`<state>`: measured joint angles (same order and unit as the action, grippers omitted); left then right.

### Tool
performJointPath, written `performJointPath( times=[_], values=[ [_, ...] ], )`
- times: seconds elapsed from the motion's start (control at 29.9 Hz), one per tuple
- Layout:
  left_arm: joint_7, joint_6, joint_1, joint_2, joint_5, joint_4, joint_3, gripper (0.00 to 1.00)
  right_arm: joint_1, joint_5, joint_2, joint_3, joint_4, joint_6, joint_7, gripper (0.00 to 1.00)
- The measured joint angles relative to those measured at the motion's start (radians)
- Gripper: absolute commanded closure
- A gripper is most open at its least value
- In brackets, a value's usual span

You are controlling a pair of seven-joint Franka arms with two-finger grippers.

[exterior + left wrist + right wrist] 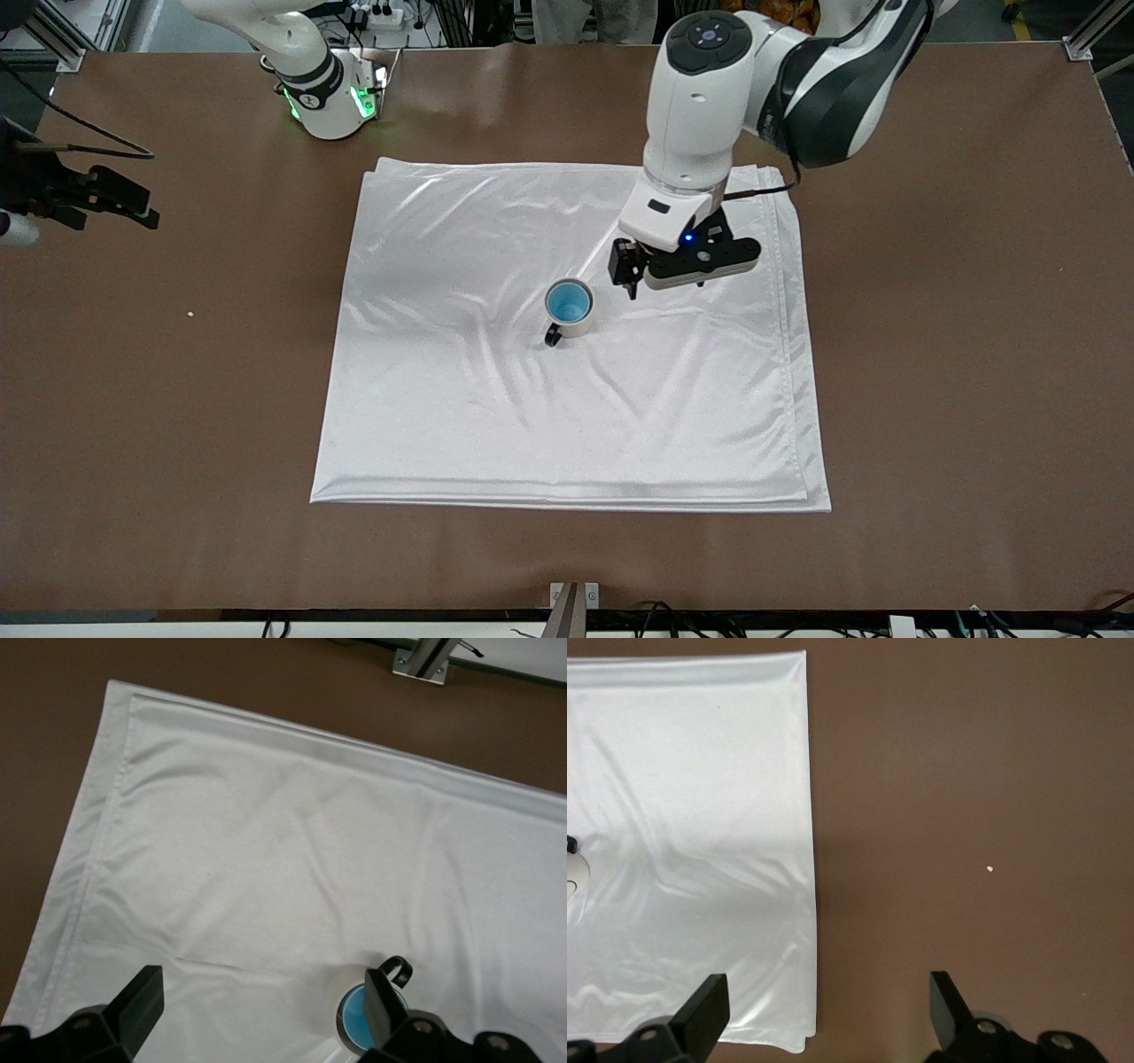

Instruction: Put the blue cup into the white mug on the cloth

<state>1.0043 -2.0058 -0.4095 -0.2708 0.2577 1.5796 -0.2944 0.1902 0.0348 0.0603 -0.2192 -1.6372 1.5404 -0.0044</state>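
Note:
The white mug (578,327) stands upright near the middle of the cloth (532,416), its black handle turned toward the front camera. The blue cup (568,304) sits inside the mug, with only its blue interior showing. My left gripper (631,276) is open and empty, high over the cloth just beside the mug toward the left arm's end. In the left wrist view the mug (353,979) with the cup (357,1014) in it lies by one fingertip (383,1003) of the left gripper (261,1010). My right gripper (106,202) moves open and empty over bare table at the right arm's end; it also shows in the right wrist view (828,1010).
Brown table (957,354) surrounds the cloth on all sides. A small white speck (190,314) lies on the table toward the right arm's end. The right arm's base (332,97) stands at the table's back edge. A metal bracket (574,595) sits at the front edge.

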Motion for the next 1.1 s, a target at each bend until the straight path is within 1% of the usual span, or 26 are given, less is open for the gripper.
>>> performJointPath(
  times=[0.13,0.3,0.43,0.67,0.9,1.1],
  values=[
    [-0.003,0.03,0.036,0.022,0.0,0.0,0.0,0.0,0.008,0.0,0.0,0.0,0.037,0.0,0.0,0.0],
    [-0.01,0.055,0.075,0.037,-0.011,-0.003,-0.002,0.0,0.011,0.0,0.0,0.0,0.045,0.012,0.0,0.0],
    [-0.079,0.077,0.114,0.043,-0.047,-0.017,0.0,0.0,0.012,0.0,-0.001,0.0,0.045,0.018,0.0,0.0],
    [-0.249,0.103,0.205,0.055,-0.085,-0.033,0.001,0.0,0.012,-0.007,-0.001,0.0,0.045,0.018,0.0,0.0],
    [-0.495,0.143,0.319,0.087,-0.14,-0.035,0.004,0.0,0.036,-0.064,-0.001,0.001,0.046,0.019,0.0,0.0],
    [-0.698,0.176,0.408,0.105,-0.187,-0.035,0.005,0.0,0.05,-0.076,-0.001,0.001,0.047,0.019,0.0,0.0]
  ],
)
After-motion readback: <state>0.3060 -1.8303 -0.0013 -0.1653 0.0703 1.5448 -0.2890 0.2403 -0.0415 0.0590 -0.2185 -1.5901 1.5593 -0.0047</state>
